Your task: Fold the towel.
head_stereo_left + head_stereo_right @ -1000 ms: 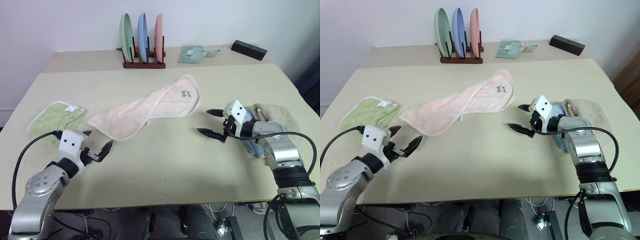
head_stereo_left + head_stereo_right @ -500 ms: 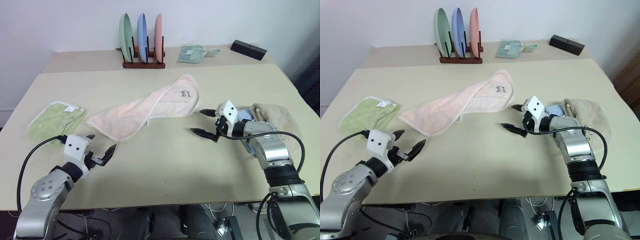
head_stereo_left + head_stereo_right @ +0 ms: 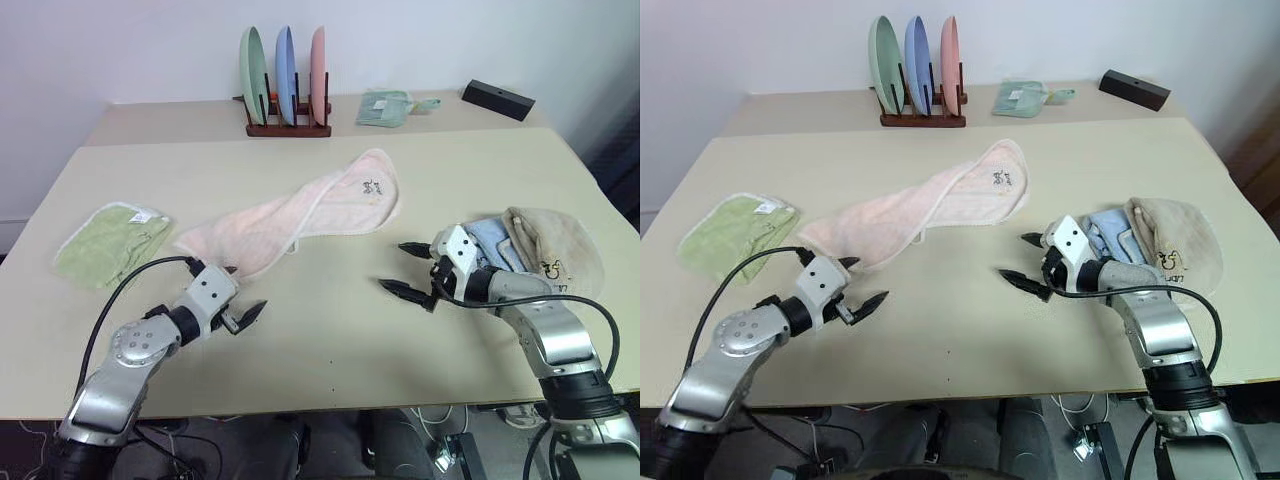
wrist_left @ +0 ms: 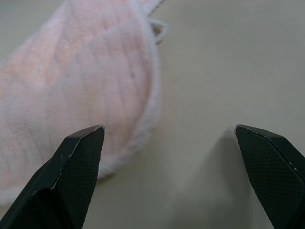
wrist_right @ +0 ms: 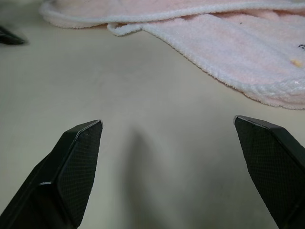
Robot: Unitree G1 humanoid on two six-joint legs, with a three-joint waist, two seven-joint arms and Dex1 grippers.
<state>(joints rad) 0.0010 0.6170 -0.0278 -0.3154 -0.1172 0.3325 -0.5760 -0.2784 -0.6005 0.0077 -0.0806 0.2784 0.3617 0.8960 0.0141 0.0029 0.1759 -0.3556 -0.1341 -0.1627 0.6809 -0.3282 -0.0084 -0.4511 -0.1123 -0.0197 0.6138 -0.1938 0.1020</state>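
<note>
Right now the towel (image 3: 300, 215) lies long and a bit twisted in the middle of the table (image 3: 330, 330). Both end effectors are wide open and hold nothing. Left end effector (image 3: 235, 292) sits just beside the towel's near end. Right end effector (image 3: 407, 268) is near its far end.

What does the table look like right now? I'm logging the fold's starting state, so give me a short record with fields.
towel: pink towel lies unfolded and slanted across the middle of the table, dark mark toward its far end
left gripper: open, low over the table at the towel's near end, holding nothing
right gripper: open, beside the towel's far end, empty
other cloths: green cloth at the left; beige towel and blue cloth at the right
back table: plate rack, folded cloth, black box
fold: not begun
</note>
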